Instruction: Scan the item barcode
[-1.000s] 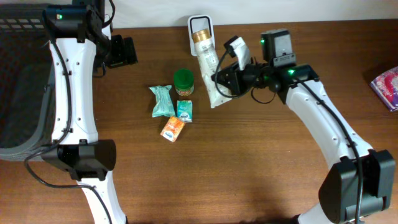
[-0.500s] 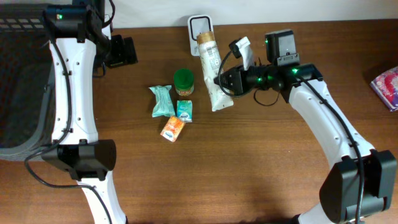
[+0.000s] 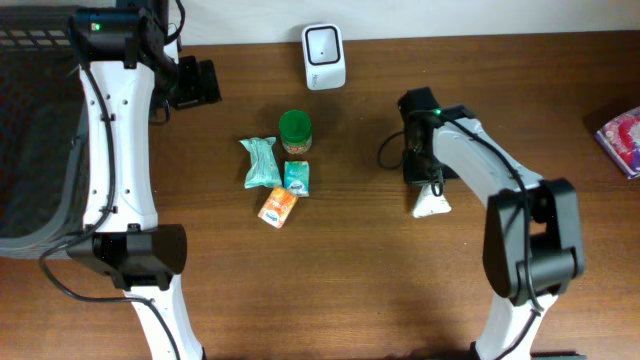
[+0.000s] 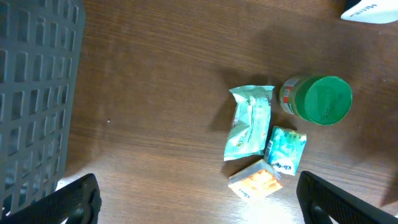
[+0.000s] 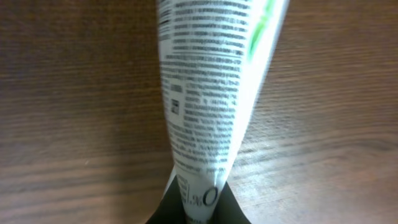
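The tube is pinched at one end by the pressed-together fingers of the right gripper and extends straight ahead of it. The scanner is seen well apart from that gripper. The left gripper is spread wide, with nothing held.

My wooden table — white scanner at twelve o'clock; green-lidded jar, teal packet, teal sachet and orange packet clustered just nine o'clock of centre; pink package at three o'clock.

Even soft light, faint shadows; tube print blurry in rt wrist view.
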Robot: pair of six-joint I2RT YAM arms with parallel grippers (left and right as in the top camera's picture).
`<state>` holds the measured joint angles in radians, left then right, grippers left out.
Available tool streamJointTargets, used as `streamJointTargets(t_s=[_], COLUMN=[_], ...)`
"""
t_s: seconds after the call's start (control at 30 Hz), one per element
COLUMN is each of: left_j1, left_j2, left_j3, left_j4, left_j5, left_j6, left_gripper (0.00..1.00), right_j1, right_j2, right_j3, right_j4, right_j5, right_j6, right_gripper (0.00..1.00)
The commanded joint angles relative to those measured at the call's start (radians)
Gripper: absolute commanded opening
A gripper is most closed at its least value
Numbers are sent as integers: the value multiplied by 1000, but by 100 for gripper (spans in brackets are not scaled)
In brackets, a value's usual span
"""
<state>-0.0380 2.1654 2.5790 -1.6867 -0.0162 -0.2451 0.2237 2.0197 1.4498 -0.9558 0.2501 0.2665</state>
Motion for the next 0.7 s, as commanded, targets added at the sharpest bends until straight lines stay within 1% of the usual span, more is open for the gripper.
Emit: streamJointTargets(t_s=[0.0, 0.03, 0.07, 0.1, 0.17, 0.2, 0.23, 0.33, 0.37, 0.43, 0.5, 0.53, 0.63, 0.67], left_j1=[2, 2, 3, 3, 1, 1, 1, 1, 1, 1, 1, 2, 2, 2], left_j2=[-17, -17, -17, -17, -17, -17, -17, -17, -17, -17, -17, -17, -17, -17], left_j3=[6, 6, 6, 6, 6, 6, 6, 6, 6, 6, 6, 6, 6, 6], left_j4=[-2, -1, -2, -2, -1, -1, -2, -2, -2, -2, -1, -2, -2, -2], left_j5=[-6, -6, -6, -6, -6, -6, -6, -6, -6, -6, -6, -6, -6, -6], left_j6=[12, 12, 12, 12, 12, 12, 12, 12, 12, 12, 12, 12, 12, 12], left_gripper=[99, 99, 99, 99, 99, 99, 99, 99, 99, 99, 99, 99, 99, 99], right_j1=[35, 43, 58, 80, 114, 142, 170, 223, 241, 253, 240, 220, 111, 54], right_j2=[51, 51, 50, 50, 50, 50, 50, 50, 50, 50, 50, 50, 51, 53], right_j3=[13, 13, 24, 28, 30, 30, 31, 74, 135, 251, 347, 386, 401, 397], right_j4=[1, 2, 1, 4, 9, 19, 34, 12, -26, -100, -164, -197, -259, -288], right_j5=[68, 77, 76, 72, 57, 33, 7, -24, -36, -35, -29, -29, -81, -183], right_j6=[31, 31, 31, 31, 31, 31, 31, 31, 31, 30, 30, 31, 53, 53], right_gripper=[4, 8, 22, 26, 30, 37, 41, 47, 54, 77, 90, 99, 99, 99])
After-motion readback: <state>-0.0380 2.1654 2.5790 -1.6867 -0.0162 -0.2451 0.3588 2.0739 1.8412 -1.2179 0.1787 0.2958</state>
